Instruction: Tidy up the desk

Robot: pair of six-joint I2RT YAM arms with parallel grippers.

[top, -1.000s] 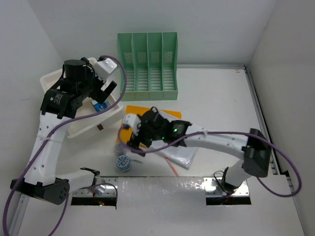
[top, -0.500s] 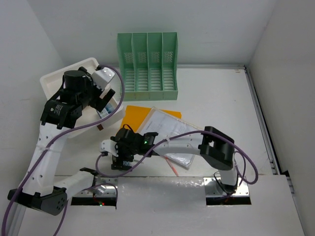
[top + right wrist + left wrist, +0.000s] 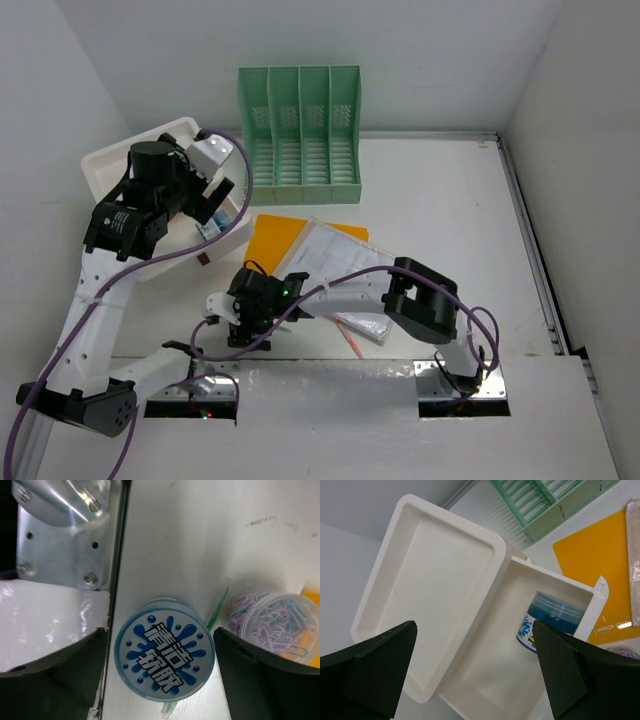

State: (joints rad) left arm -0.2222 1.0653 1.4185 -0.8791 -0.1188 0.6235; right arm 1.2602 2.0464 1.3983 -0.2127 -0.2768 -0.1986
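The matte-white tabletop (image 3: 440, 200), edged with silver rails, carries a mint-green slotted file rack (image 3: 300, 140) at its far side and a white plastic drawer box (image 3: 107, 165) at the left. A flat orange sheet (image 3: 272, 238) lies mid-tabletop, overlapped by a clear sleeve of papers (image 3: 345, 255). By the near edge stand a round blue-lidded jar (image 3: 165, 655) and a clear tub of coloured paper clips (image 3: 272, 622), with a thin green stick (image 3: 217, 611) between them.

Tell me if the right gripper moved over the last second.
Yes. The right gripper moved toward the near edge, away from the green rack, over the blue jar.

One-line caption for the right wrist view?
Open right gripper straddles a blue-lidded jar on the desk, paperclip tub beside it.
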